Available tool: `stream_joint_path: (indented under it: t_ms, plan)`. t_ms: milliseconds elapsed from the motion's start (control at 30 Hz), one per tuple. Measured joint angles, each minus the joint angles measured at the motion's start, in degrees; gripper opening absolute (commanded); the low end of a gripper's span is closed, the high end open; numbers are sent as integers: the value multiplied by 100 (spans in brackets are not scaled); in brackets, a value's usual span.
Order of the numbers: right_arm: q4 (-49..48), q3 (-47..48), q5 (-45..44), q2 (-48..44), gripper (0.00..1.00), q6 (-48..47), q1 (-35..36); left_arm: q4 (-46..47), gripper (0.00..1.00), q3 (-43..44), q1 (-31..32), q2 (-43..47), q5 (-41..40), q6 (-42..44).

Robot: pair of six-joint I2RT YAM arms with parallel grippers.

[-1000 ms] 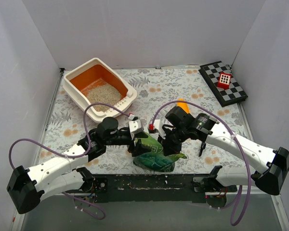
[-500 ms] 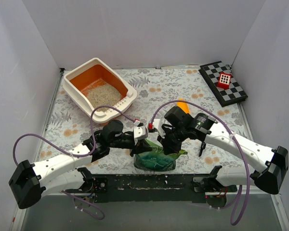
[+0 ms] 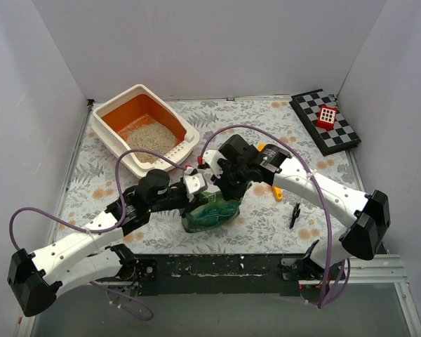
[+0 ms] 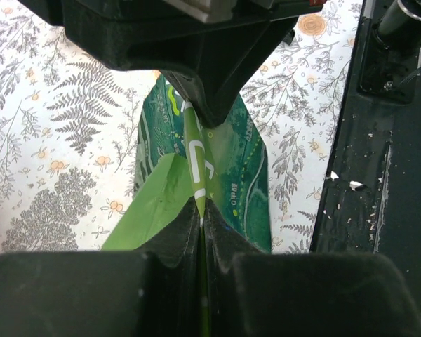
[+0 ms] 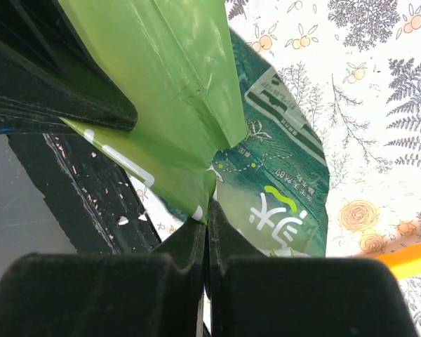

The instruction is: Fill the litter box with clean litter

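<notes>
The litter box (image 3: 107, 137), cream rim and orange basin, sits at the back left with a patch of clean litter (image 3: 151, 137) in its near half. A glossy green bag (image 3: 210, 210) rests on the table between my two arms. My left gripper (image 3: 194, 197) is shut on the bag's top seam (image 4: 195, 165) from the left. My right gripper (image 3: 224, 191) is shut on the same top edge (image 5: 189, 189) from the right. Both pairs of jaws pinch thin green film. The bag's mouth is hidden by the grippers.
A yellow-orange scoop (image 3: 272, 184) lies on the floral cloth partly under my right arm. A black-and-white checkerboard (image 3: 325, 123) with a red block (image 3: 327, 116) sits at the back right. A small black piece (image 3: 294, 215) lies near front right. White walls enclose three sides.
My left gripper closed on the bag's top edge. Both arms then moved the bag leftward and away from the front edge; the right arm swung left, uncovering the scoop.
</notes>
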State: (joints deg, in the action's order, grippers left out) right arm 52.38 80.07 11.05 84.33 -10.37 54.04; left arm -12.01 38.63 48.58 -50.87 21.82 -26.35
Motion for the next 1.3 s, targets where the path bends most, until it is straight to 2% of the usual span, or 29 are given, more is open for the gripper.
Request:
stream_joint_path:
  t_ms: [233,500,567,667,900,1100,1300]
  plan:
    - [-376,-339,125,46,1,0,-2,11,0,-264,-52,120,52,-197]
    - [-293,-297,382,-72,3,44,92,70,0,-511,-63,590,221,-487]
    - [-190,-195,407,-37,23,63,116,96,0,-568,-63,688,264,-540]
    - [-153,-42,354,-22,38,155,114,138,0,-691,-59,789,319,-621]
    - [-192,584,-317,-269,52,662,-81,363,0,-953,-48,1067,310,-798]
    - [-66,647,-1152,-1231,52,1561,-925,507,0,-1086,-48,1169,361,-931]
    - [57,-669,-1825,-1921,52,2396,-2507,529,0,-1115,-48,1222,334,-1023]
